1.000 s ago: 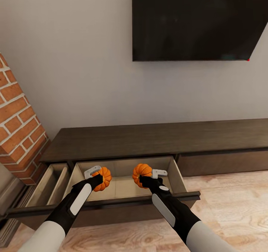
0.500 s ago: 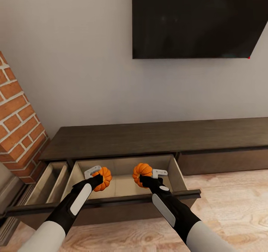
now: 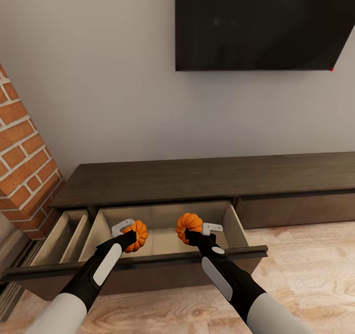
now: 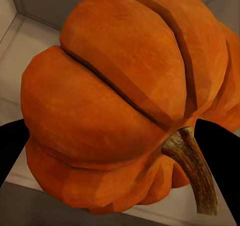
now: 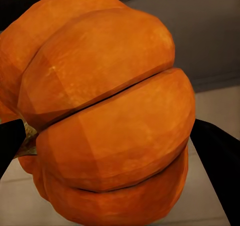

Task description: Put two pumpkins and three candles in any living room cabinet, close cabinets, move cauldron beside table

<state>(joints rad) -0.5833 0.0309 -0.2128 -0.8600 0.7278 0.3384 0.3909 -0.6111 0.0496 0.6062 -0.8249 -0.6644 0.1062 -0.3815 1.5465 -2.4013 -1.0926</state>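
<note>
The long dark-brown cabinet (image 3: pixel 207 178) runs along the wall with a wide drawer (image 3: pixel 162 242) pulled out. My left gripper (image 3: pixel 129 238) is shut on one orange pumpkin (image 3: pixel 136 235), held over the drawer's left half. Over its right half, my right gripper (image 3: pixel 190 235) is shut on the other pumpkin (image 3: pixel 189 225). In the left wrist view the left pumpkin (image 4: pixel 120 110) sits between the dark fingertips (image 4: pixel 12 146), its brown stem showing. The right wrist view has the right pumpkin (image 5: pixel 105 110) between its fingertips (image 5: pixel 217 156), the pale drawer floor behind it.
A second, narrower drawer (image 3: pixel 64 238) stands open to the left. A brick column (image 3: pixel 22 166) rises at the left edge. A black TV (image 3: pixel 261 23) hangs on the grey wall above the cabinet. Light wood floor (image 3: pixel 305 275) lies in front.
The whole view has shifted slightly, so the camera moved. Both pumpkins stay gripped over the open drawer, a little lower relative to its rim.
</note>
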